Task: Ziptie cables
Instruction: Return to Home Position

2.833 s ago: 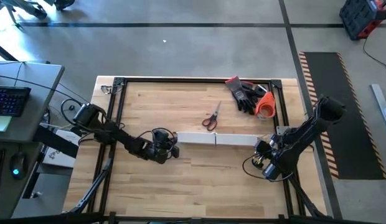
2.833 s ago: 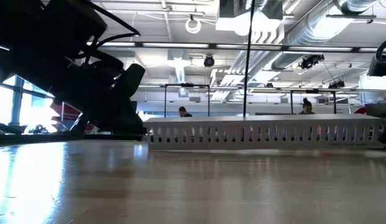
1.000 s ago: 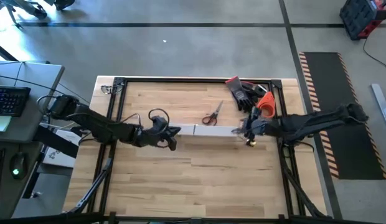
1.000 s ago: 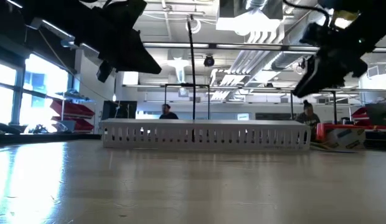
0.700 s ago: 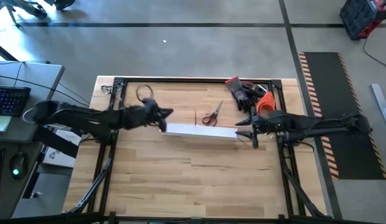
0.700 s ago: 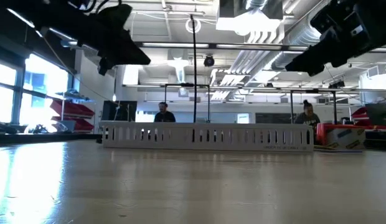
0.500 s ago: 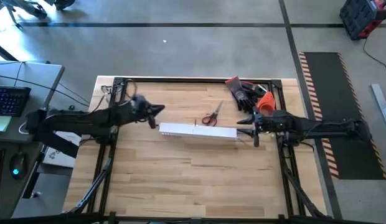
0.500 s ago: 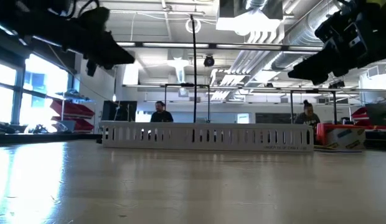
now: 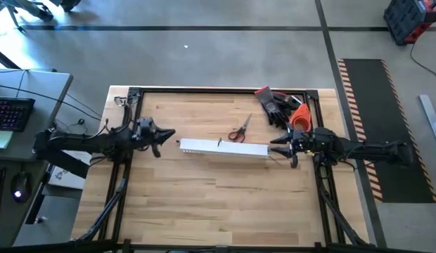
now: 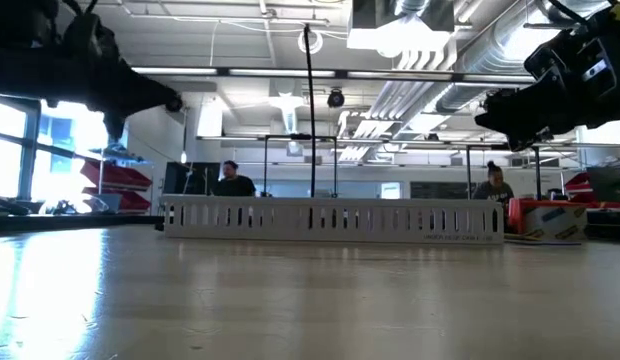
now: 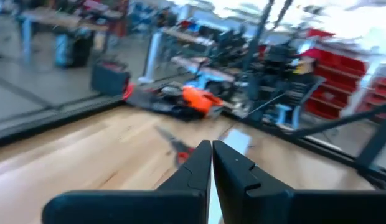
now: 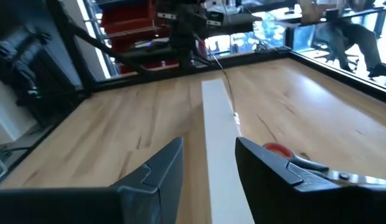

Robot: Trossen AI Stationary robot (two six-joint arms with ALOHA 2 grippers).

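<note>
Bright, even overhead light; low view backlit, glary.

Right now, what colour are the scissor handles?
Red. The scissors show best in the high view, lying near the white duct.

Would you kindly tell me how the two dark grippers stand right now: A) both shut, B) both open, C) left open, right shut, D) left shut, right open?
D: the left gripper is closed tip to tip with no gap, while the right gripper is spread, the long white plastic duct showing through its gap.
</note>
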